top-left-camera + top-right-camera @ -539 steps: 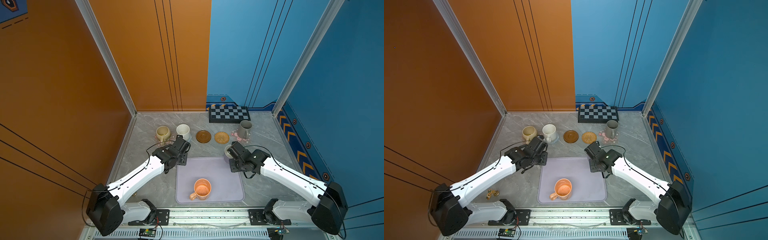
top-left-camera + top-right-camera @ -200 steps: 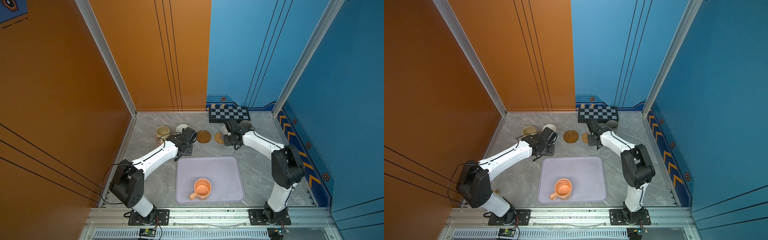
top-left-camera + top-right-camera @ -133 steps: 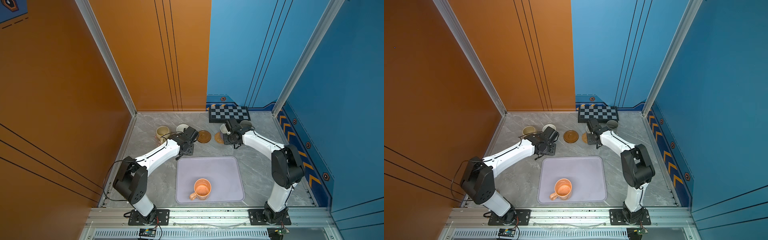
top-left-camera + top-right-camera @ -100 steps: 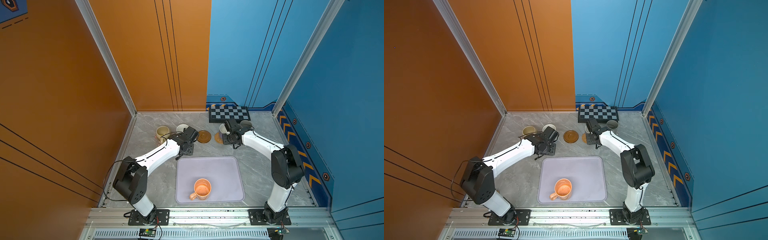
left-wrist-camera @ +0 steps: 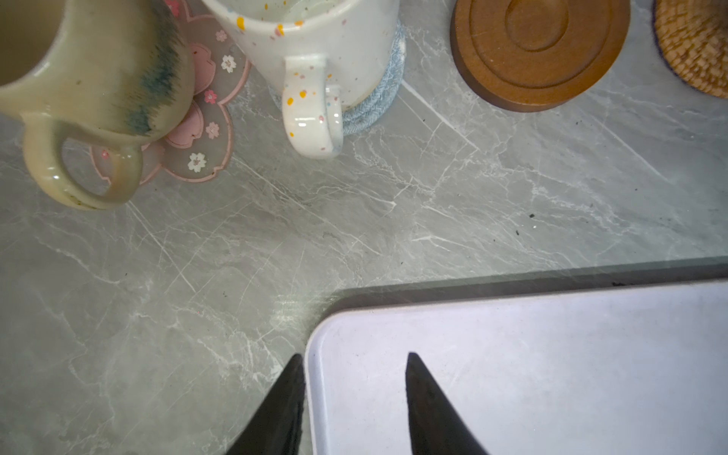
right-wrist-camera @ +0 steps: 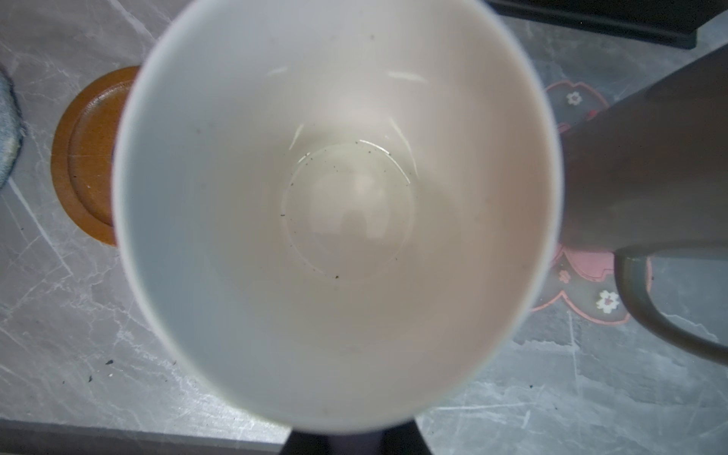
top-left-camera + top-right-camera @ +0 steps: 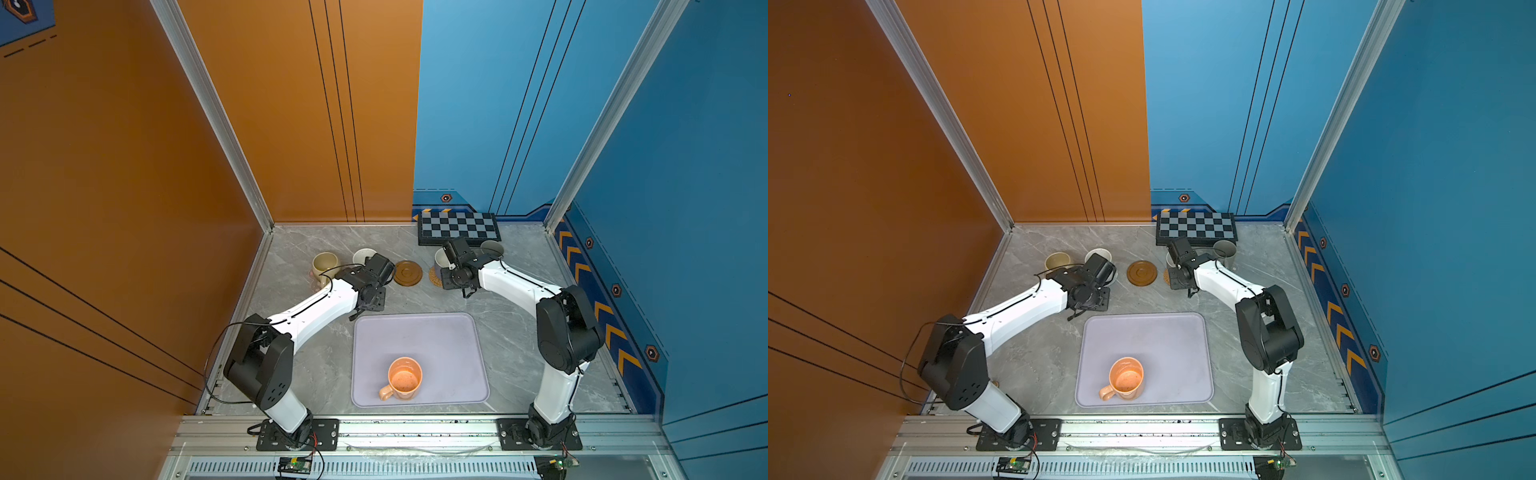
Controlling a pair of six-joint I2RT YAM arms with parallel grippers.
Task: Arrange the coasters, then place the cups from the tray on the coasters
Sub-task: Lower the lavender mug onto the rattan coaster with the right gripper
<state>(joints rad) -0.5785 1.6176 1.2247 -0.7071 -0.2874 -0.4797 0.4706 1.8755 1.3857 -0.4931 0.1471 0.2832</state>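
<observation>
My right gripper [image 7: 448,267] is shut on the lavender cup [image 6: 338,197], holding it over the rattan coaster [image 7: 433,277] at the back; its white inside fills the right wrist view. The brown wooden coaster [image 7: 408,273] lies bare beside it. A beige cup [image 5: 90,67] stands on a pink flower coaster [image 5: 201,134]. The speckled cup [image 5: 315,39] stands on the blue crocheted coaster [image 5: 374,106]. A grey cup [image 7: 492,248] stands on another pink coaster [image 6: 591,275]. An orange cup [image 7: 403,378] stands on the lavender tray [image 7: 449,332]. My left gripper [image 5: 354,356] is open and holds nothing, above the tray's far left corner.
A black-and-grey checkerboard [image 7: 459,228] lies against the back wall, right behind the grey cup. Orange and blue walls close in the grey marble table [image 7: 511,332] on three sides. Both arm bases stand on the front rail.
My right arm carried the lavender cup from beside the tray back to the rattan coaster. My left arm swung toward the back row. Over the last half second both are almost still.
</observation>
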